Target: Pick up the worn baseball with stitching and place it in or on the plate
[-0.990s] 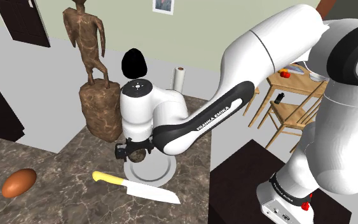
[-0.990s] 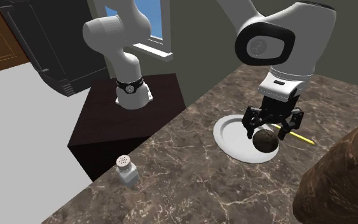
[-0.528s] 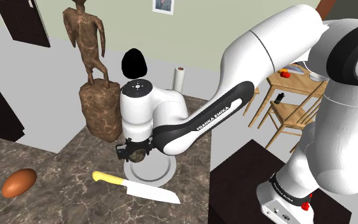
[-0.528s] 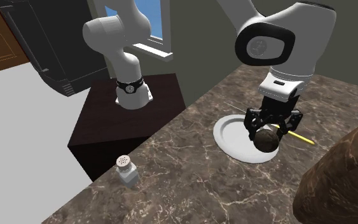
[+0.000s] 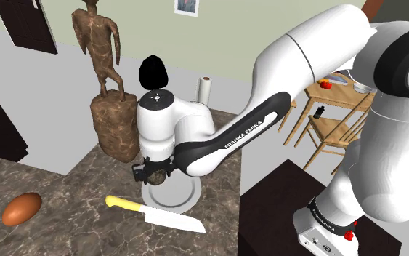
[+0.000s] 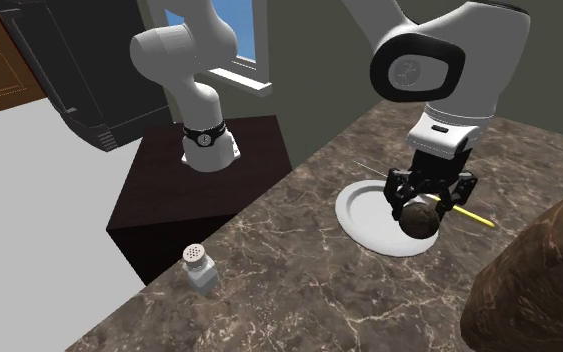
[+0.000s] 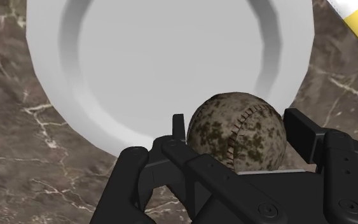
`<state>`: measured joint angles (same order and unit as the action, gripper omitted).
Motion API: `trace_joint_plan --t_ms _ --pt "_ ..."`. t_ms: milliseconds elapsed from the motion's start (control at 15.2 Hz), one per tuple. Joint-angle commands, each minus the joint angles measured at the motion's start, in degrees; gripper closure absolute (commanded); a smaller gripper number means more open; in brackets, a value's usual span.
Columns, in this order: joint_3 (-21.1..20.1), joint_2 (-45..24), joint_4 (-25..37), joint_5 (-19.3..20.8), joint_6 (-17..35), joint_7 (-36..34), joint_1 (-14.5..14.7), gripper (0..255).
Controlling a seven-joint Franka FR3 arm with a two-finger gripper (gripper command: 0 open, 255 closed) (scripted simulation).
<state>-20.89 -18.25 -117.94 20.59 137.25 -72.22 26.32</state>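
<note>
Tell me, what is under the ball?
The white plate is under the ball, close to the plate's rim. The spot right beneath is covered by the ball and the gripper, so whether ball and plate touch cannot be seen.

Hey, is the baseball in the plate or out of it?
At its edge: the baseball is over the plate rim, partly over the counter. Resting or held, cannot tell.

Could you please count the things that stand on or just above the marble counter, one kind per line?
plate: 1
ball: 1
knife: 1
shaker: 1
statue: 1
brown oval: 1
Total: 6
</note>
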Motion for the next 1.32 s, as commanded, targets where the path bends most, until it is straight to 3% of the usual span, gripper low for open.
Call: trace_joint_plan --t_ms 0,924,1254 --pt "-0.3 0.8 0.2 -0.6 -0.9 0.5 -0.2 255" --pt "-1.9 6.9 3.1 -5.4 -9.1 4.5 -1.3 255" --pt "-3.0 17.8 -9.4 -10.3 -6.2 6.2 -2.0 255"
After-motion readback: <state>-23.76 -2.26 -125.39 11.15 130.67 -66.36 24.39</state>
